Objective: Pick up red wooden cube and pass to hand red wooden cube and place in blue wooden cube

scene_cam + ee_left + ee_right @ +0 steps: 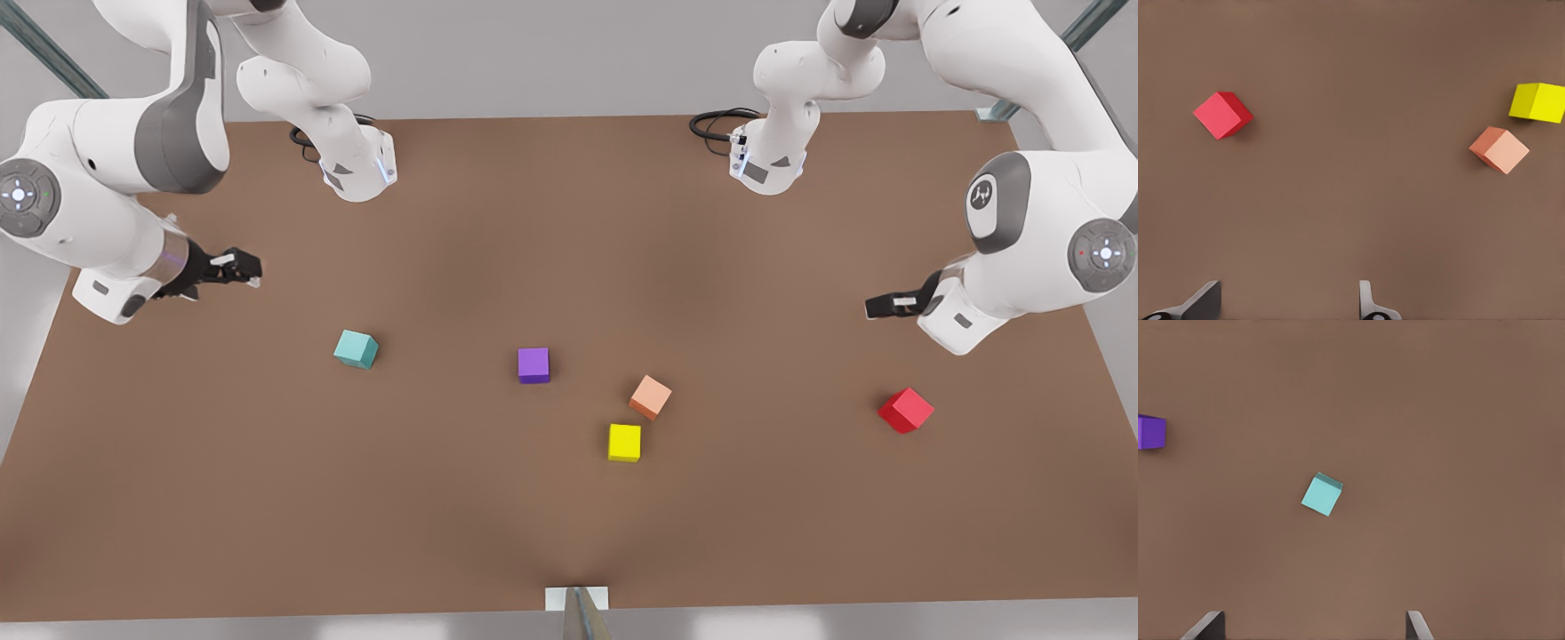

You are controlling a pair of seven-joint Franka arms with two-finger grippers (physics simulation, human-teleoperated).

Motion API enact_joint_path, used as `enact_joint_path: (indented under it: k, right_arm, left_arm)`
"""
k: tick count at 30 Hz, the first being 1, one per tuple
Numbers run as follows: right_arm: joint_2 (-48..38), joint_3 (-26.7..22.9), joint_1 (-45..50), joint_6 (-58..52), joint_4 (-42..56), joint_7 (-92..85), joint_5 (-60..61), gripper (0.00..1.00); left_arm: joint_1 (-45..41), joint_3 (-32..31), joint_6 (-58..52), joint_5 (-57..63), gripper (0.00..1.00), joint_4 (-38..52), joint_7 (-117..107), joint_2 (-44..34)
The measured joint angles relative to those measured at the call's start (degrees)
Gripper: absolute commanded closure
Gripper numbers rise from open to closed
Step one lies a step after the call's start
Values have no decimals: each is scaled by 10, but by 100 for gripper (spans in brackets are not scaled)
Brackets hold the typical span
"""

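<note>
The red wooden cube (906, 410) lies on the surface (569, 533) at four o'clock, under the spread-open left claw (1290, 303). It sits skewed — an unaligned pinch could slip. The right claw (1315, 627), open too, hovers over the blue wooden cube (356, 348).

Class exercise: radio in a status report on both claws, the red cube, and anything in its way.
Left claw open, above table near red cube. Right claw open, near teal cube. Red cube untouched on table. Purple, salmon, yellow cubes between.

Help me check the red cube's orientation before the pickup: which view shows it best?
The left wrist view: the red wooden cube looms large, turned cornerwise. The front view shows it small, near the left gripper.
</note>
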Motion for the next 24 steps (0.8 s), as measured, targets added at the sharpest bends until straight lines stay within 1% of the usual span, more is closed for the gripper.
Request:
enact_joint_path:
  k: [2, 4, 7, 9, 10, 13, 20, 24]
  right_arm:
    - [1, 0, 0, 12, 0, -2, -1, 0]
    - [5, -1, -2, 21, 0, -5, -1, 0]
    - [9, -1, -6, 30, 0, -8, 0, 0]
    - [11, -1, -9, 34, 0, -11, -2, 0]
    - [12, -1, -9, 35, 0, -12, -2, 0]
    - [16, -1, -9, 39, -1, -15, -2, 0]
    - [21, -1, -13, 43, -4, -21, -1, 0]
    - [24, -1, -12, 43, -5, -23, 0, 0]
  left_arm:
    - [0, -1, 8, -1, 0, -1, 1, 0]
    - [0, 5, 24, -12, 0, 1, 1, 26]
    - [25, 49, 81, -19, 0, 20, 0, 142]
    - [44, 55, 136, -22, 0, 22, -2, 205]
    - [50, 57, 163, -24, 0, 20, -4, 224]
    - [66, 62, 225, -26, 0, 15, -12, 247]
    - [80, 93, 348, -41, 0, -71, -41, 255]
    - [84, 102, 394, -43, 0, -94, -55, 265]
